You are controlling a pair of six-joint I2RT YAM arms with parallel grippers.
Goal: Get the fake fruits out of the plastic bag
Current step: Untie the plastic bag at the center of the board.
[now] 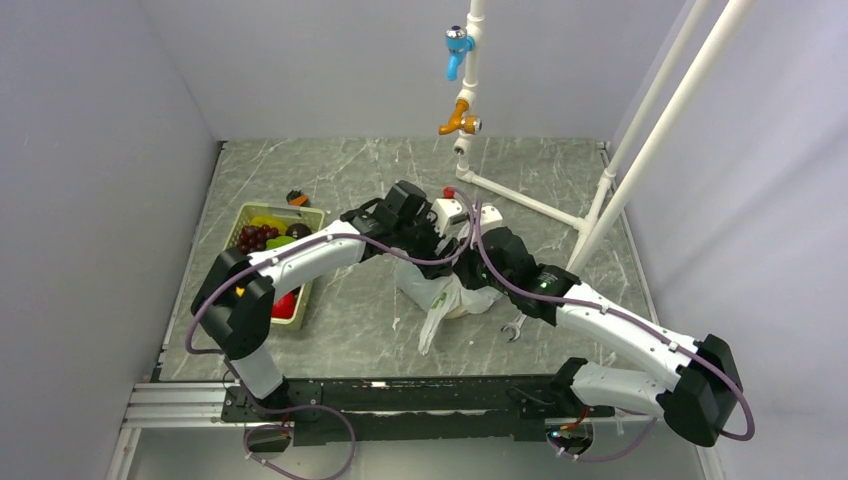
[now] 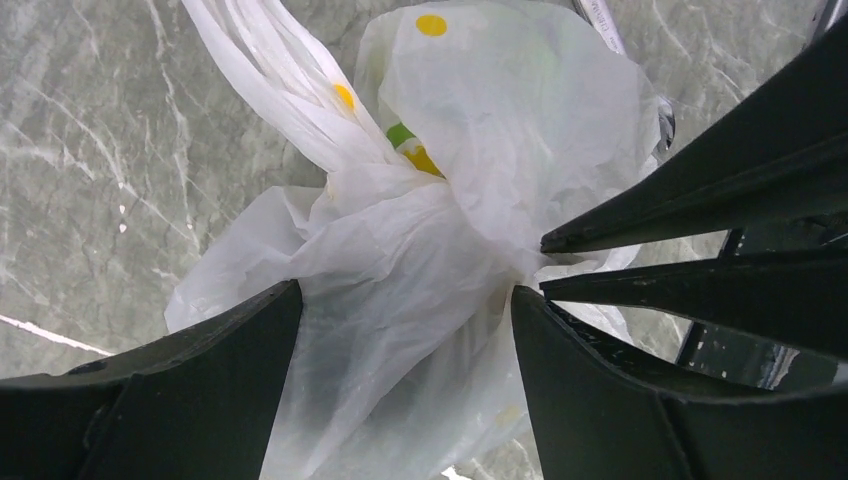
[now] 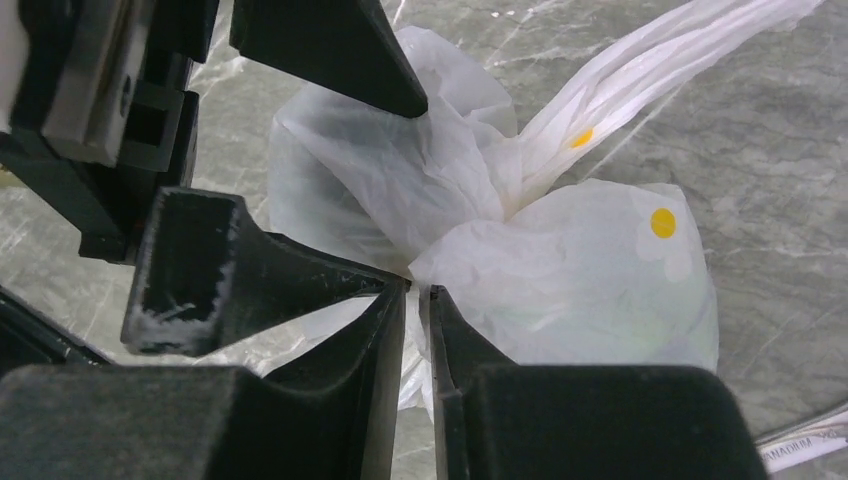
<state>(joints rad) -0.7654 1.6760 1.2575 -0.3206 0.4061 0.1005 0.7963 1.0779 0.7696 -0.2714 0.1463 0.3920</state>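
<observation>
The plastic bag, white with yellow dots, lies crumpled at the table's middle. My left gripper is open and straddles a bunched part of the bag with film between its fingers. My right gripper is shut on a thin fold of the bag right beside the left gripper's fingertips. A faint green tint shows through the film, but I cannot make out any fruit inside. Purple grapes, a yellow fruit and a red fruit lie in the cream tray at the left.
A metal wrench lies right of the bag. A small orange and black object sits behind the tray. A white pipe frame with taps stands at the back right. A white block sits on each gripper.
</observation>
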